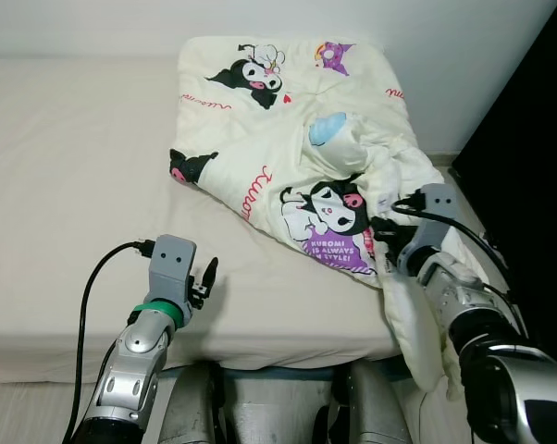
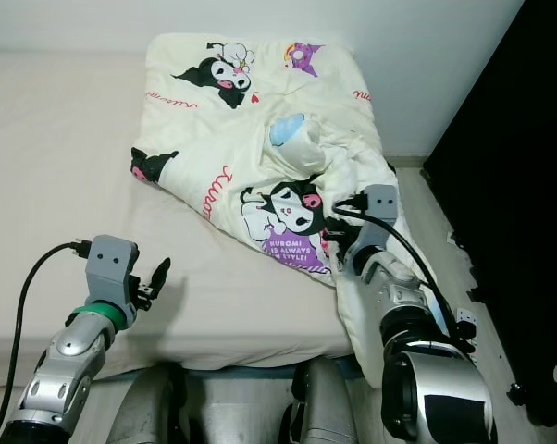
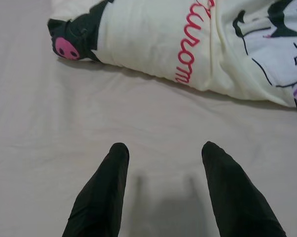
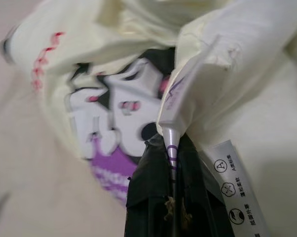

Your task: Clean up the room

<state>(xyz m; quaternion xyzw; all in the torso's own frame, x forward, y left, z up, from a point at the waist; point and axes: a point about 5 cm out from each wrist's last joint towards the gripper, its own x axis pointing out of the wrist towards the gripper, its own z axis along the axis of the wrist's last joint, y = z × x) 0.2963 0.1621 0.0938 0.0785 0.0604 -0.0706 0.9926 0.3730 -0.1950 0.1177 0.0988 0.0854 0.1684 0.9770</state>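
A cream blanket printed with black cartoon figures lies bunched on the right half of the bed, one end hanging over the bed's right edge. My right gripper is shut on a fold of the blanket's edge, near its white care label. My left gripper is open just above the bare sheet near the bed's front edge, its fingers spread with nothing between them. The blanket's nearest corner lies a short way ahead of it.
A white wall runs behind the bed. Dark space and a strip of floor lie to the right of the bed. The bed's left half is bare sheet. My own legs show below the bed's front edge.
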